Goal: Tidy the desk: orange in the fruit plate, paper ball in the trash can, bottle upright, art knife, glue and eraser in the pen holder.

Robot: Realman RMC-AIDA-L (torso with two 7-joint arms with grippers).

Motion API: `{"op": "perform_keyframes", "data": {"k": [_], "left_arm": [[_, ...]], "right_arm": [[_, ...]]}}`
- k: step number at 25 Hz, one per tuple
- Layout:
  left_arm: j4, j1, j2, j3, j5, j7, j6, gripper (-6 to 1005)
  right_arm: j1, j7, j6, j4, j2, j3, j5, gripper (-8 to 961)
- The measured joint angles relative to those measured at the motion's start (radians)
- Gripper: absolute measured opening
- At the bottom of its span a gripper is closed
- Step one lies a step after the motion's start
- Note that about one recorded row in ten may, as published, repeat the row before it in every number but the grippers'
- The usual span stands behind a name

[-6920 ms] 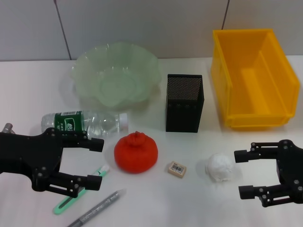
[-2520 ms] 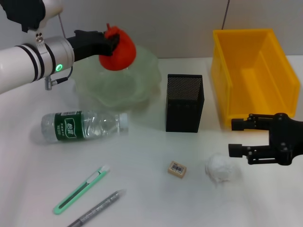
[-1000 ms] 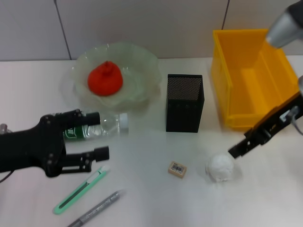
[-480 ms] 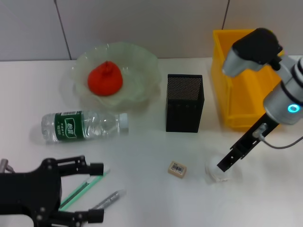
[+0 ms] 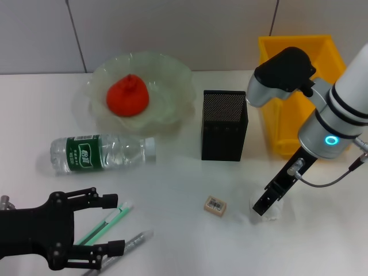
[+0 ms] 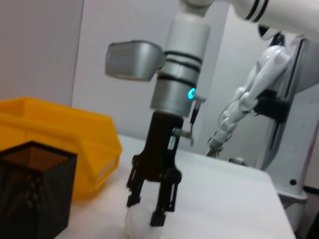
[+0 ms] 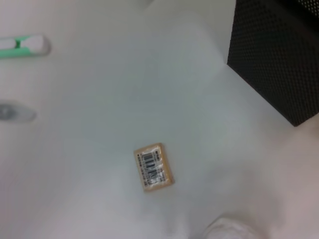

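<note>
Eraser (image 5: pixel 214 205) beside paper ball (image 5: pixel 269 213), right gripper (image 6: pixel 149 211) spread over it, left gripper (image 5: pixel 109 225) spread above art knife (image 5: pixel 106 223)

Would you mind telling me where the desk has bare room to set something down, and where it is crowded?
Bare desk lies between the bottle, pen holder and eraser, and along the near edge between eraser and art knife. Crowded: the near-left corner, where the left gripper sits over the art knife, and around the paper ball, where the right gripper reaches down.
</note>
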Motion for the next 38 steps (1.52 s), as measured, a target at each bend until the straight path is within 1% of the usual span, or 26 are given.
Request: {"op": "perform_keyframes", "data": {"k": [2, 5, 10, 14, 15, 16, 19, 20, 21, 22, 24, 25, 28, 31, 35, 38], "left_arm": [[-0.006, 0.002, -0.003, -0.002, 0.020, 0.001, -0.038, 859], [-0.011, 0.004, -0.003, -0.002, 0.021, 0.002, -0.046, 859], [-0.017, 0.006, -0.003, -0.002, 0.021, 0.003, -0.061, 859], [-0.029, 0.011, 0.003, -0.002, 0.021, 0.008, -0.075, 859], [-0.030, 0.012, 0.003, -0.003, 0.021, 0.010, -0.077, 859], [-0.031, 0.014, 0.004, -0.003, 0.021, 0.012, -0.079, 859], [-0.037, 0.017, 0.004, -0.006, 0.021, 0.014, -0.094, 859], [-0.039, 0.018, 0.005, -0.010, 0.021, 0.014, -0.103, 859], [-0.039, 0.018, 0.005, -0.010, 0.021, 0.014, -0.103, 859], [-0.043, 0.018, 0.006, -0.016, 0.021, 0.014, -0.119, 859], [-0.043, 0.018, 0.006, -0.016, 0.021, 0.014, -0.119, 859], [-0.049, 0.018, 0.006, -0.028, 0.020, 0.014, -0.142, 859], [-0.051, 0.012, 0.006, -0.030, 0.020, 0.014, -0.152, 859], [-0.051, 0.007, 0.005, -0.030, 0.020, 0.013, -0.160, 859], [-0.052, 0.002, -0.002, -0.030, 0.020, 0.012, -0.169, 859], [-0.053, -0.003, -0.012, -0.030, 0.020, 0.011, -0.182, 859]], "right_arm": [[0.004, 0.011, 0.001, 0.000, 0.000, -0.022, 0.000, 779], [0.008, 0.022, -0.004, -0.003, 0.000, -0.057, -0.001, 779], [0.009, 0.024, -0.009, -0.005, -0.001, -0.063, -0.004, 599], [0.006, 0.025, -0.032, -0.026, -0.005, -0.055, -0.006, 550], [-0.003, 0.025, -0.084, -0.083, -0.008, -0.035, -0.010, 538], [-0.003, 0.025, -0.084, -0.083, -0.008, -0.035, -0.010, 525], [-0.022, 0.025, -0.179, -0.224, -0.012, 0.039, -0.037, 488], [-0.034, 0.025, -0.264, -0.347, -0.011, 0.102, -0.081, 476], [-0.034, 0.025, -0.264, -0.347, -0.011, 0.102, -0.081, 475], [-0.037, 0.026, -0.302, -0.409, -0.011, 0.133, -0.110, 475], [-0.036, 0.027, -0.340, -0.491, -0.011, 0.171, -0.178, 474], [-0.034, 0.027, -0.348, -0.519, -0.011, 0.185, -0.209, 473], [-0.034, 0.027, -0.330, -0.571, -0.015, 0.202, -0.262, 472], [-0.045, 0.018, -0.280, -0.575, -0.017, 0.203, -0.263, 471], [-0.088, -0.022, -0.129, -0.552, -0.012, 0.192, -0.263, 470], [-0.100, -0.057, -0.029, -0.481, -0.010, 0.190, -0.263, 483]]}}
